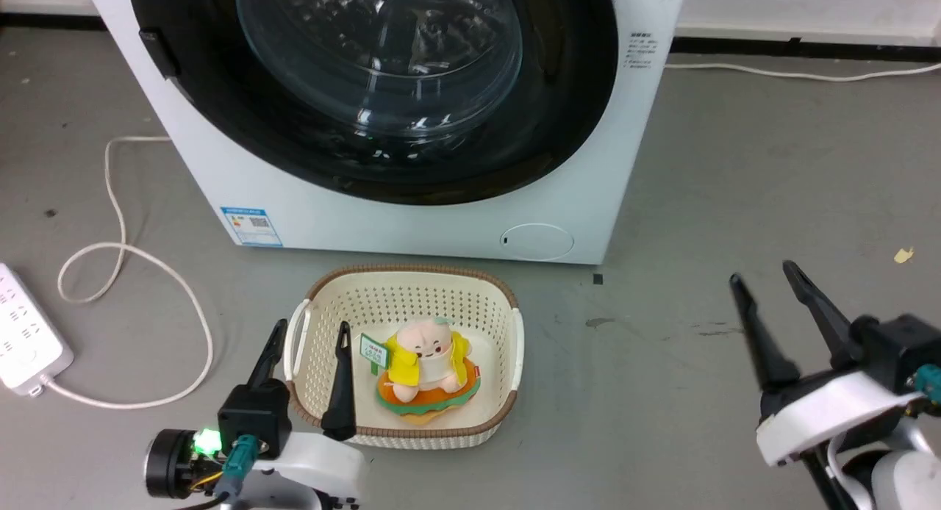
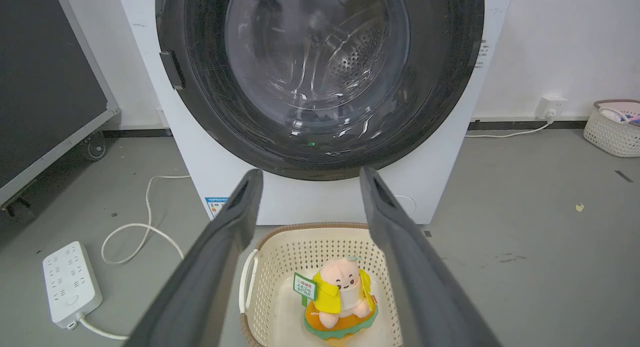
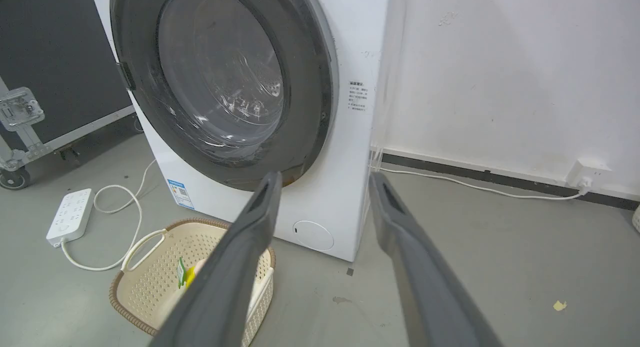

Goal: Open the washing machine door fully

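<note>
**Item:** washing machine door (image 1: 382,91).
**Progress:** it looks shut against the white front. None of the opening is done, so the whole swing is left to you.
**Look:** round glossy black ring, bulging clear glass centre, dark tab (image 1: 158,52) on the rim nearer your left fingers (image 1: 340,378).
**Place:** ahead of both finger pairs, well apart.
**Left fingers:** spread, empty, over the basket (image 1: 412,275).
**Right fingers** (image 1: 761,341): spread, empty.

The left gripper (image 1: 312,329) sat low at the left, fingers pointing up, spread wide, holding nothing. The right gripper (image 1: 763,273) sat at the lower right, fingers parted too, leaning leftward and empty.
</note>
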`<state>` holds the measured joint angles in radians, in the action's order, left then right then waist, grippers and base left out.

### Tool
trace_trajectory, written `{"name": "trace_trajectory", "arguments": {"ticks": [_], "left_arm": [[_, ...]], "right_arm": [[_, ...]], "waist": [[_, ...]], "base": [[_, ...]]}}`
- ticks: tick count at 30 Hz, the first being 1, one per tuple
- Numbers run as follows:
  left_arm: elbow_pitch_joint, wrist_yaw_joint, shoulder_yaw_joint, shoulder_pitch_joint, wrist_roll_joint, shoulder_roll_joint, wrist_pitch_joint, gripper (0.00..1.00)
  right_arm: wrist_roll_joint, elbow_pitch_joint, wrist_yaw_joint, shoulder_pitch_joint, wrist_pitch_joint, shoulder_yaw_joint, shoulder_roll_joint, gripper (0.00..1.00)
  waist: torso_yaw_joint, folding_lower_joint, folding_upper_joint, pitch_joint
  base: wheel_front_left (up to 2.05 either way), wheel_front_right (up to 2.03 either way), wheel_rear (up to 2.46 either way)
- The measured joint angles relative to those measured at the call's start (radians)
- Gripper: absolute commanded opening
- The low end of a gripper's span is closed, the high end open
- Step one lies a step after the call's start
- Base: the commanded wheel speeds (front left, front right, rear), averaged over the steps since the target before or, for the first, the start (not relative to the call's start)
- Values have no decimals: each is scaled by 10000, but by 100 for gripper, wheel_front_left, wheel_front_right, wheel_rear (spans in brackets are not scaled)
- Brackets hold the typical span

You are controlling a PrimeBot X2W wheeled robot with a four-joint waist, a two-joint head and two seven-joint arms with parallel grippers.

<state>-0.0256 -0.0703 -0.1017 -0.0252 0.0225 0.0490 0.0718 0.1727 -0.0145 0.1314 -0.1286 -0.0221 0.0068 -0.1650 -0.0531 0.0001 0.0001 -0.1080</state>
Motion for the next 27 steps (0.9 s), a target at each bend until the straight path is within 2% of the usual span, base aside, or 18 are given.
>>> {"name": "trace_trajectory", "arguments": {"ticks": [1, 10, 17, 27], "left_arm": [[0, 0, 0, 0, 0, 0, 0, 100], [-92, -286, -309, -138, 117, 0, 188, 100], [-190, -483, -583, -302, 188, -2, 330, 100], [-359, -848, -1076, -570, 337, -2, 539, 100]], "right_arm": [[0, 0, 0, 0, 0, 0, 0, 0], [1313, 121, 0, -827, 504, -326, -13, 0], [2537, 560, 0, -1688, 1290, -863, 153, 0], [3935, 1914, 0, -3704, 2895, -1985, 504, 0]], "waist": [[0, 0, 0, 0], [-280, 0, 0, -393], [-540, 0, 0, -721], [-994, 0, 0, -1242]], "base": [[0, 0, 0], [0, 0, 0], [0, 0, 0], [0, 0, 0]]}}
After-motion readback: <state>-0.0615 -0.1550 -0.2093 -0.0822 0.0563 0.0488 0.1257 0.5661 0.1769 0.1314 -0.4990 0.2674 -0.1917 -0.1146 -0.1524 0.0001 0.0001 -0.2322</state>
